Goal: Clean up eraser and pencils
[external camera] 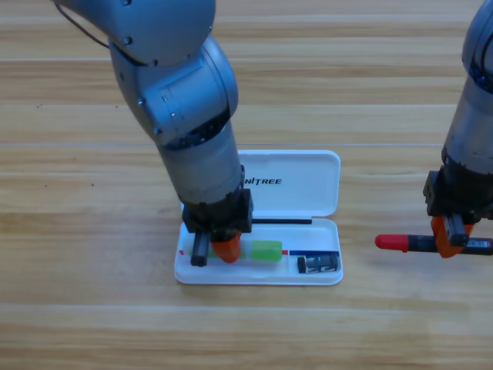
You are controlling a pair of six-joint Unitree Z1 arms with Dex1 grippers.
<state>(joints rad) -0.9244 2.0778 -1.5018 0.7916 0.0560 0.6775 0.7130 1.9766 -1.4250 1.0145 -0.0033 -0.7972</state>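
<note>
The white case (308, 181) lies open at the table's middle, lid up. In its lower tray (258, 276) the light green pencil (266, 250) lies flat, and the small dark eraser (318, 264) sits at the tray's right end. My left gripper (219, 250) points down into the tray over the green pencil's left part and hides that end. At the right edge my right gripper (453, 240) grips the black pencil with the red cap (391, 243), which lies level, cap to the left, right of the case.
The left arm's big grey body (185, 116) leans over the case's left half and hides part of the lid. The wooden table (92, 308) stretches all around the case.
</note>
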